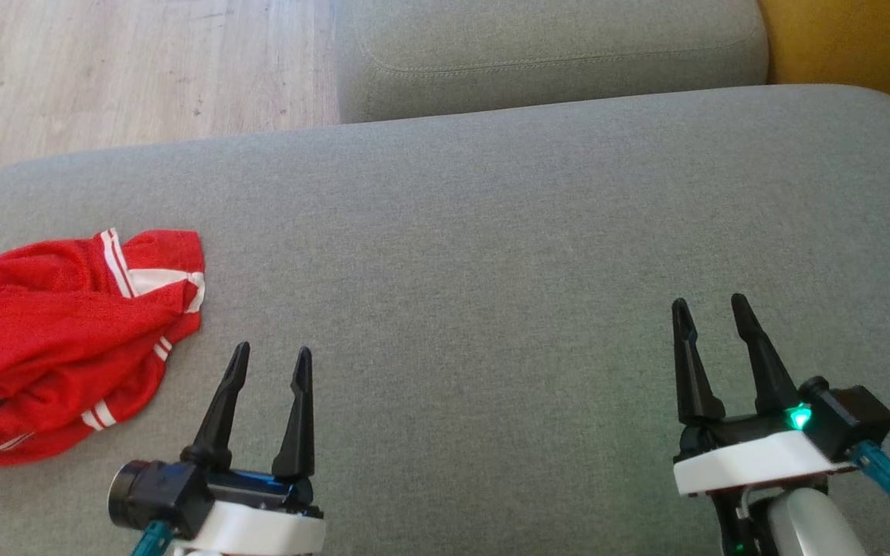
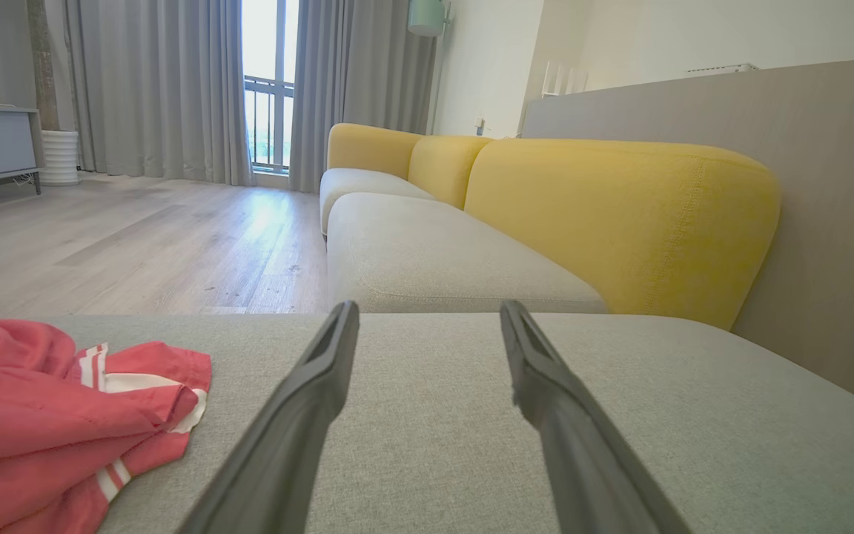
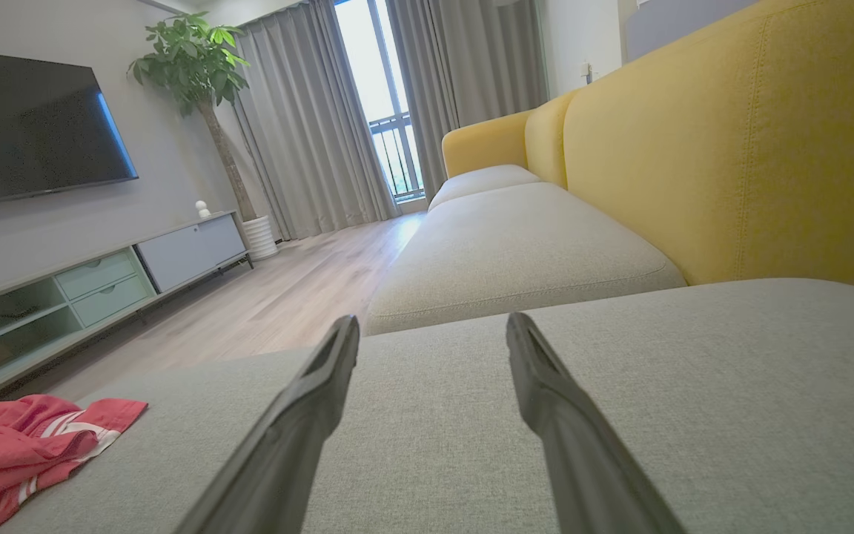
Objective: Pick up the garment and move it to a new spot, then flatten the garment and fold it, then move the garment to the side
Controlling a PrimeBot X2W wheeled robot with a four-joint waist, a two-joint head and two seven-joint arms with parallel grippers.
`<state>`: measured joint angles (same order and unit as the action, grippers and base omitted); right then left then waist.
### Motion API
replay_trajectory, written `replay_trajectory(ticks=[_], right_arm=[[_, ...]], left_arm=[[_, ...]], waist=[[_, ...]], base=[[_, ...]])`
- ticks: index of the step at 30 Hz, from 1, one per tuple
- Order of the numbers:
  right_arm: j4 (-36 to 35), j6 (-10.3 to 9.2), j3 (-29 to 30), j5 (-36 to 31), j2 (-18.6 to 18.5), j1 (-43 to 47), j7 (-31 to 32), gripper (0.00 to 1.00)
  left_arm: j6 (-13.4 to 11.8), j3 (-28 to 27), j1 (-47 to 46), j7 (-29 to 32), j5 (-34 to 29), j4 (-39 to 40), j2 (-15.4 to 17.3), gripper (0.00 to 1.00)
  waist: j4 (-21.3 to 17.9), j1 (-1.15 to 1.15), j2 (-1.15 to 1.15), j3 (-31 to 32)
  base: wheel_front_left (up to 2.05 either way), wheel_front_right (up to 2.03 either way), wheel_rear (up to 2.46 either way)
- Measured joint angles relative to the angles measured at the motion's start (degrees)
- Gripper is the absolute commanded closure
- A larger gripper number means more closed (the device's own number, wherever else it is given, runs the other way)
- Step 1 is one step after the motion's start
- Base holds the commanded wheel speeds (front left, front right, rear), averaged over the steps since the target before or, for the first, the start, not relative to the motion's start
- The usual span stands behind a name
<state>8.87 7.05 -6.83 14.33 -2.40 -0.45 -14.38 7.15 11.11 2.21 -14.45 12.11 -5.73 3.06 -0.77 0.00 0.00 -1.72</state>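
The garment (image 1: 59,340) is a crumpled red piece with white stripes, lying at the far left of the grey sofa cushion (image 1: 491,255). It shows low left in the left wrist view as the garment (image 2: 49,415), and at the bottom left corner in the right wrist view as the garment (image 3: 19,452). My left gripper (image 1: 271,357) hovers open just right of it, apart from the cloth, nothing between its fingers. My right gripper (image 1: 711,306) stands open far to the right over bare cushion.
A second grey seat cushion (image 1: 553,54) lies beyond the near one, with a yellow backrest (image 2: 620,215) on the right. Wooden floor (image 1: 128,69) lies past the cushion's far-left edge. A TV cabinet (image 3: 101,282) stands across the room.
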Motion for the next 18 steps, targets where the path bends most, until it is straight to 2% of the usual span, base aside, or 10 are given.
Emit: replay_trajectory(ticks=[18], right_arm=[[0.41,0.0,-0.03,1.3,0.0,-0.01,0.0,0.0]], left_arm=[[0.01,0.1,0.0,0.0,0.62,-0.65,-0.03,0.0]], waist=[[0.56,0.0,0.0,0.65]], base=[[0.0,0.0,0.0]])
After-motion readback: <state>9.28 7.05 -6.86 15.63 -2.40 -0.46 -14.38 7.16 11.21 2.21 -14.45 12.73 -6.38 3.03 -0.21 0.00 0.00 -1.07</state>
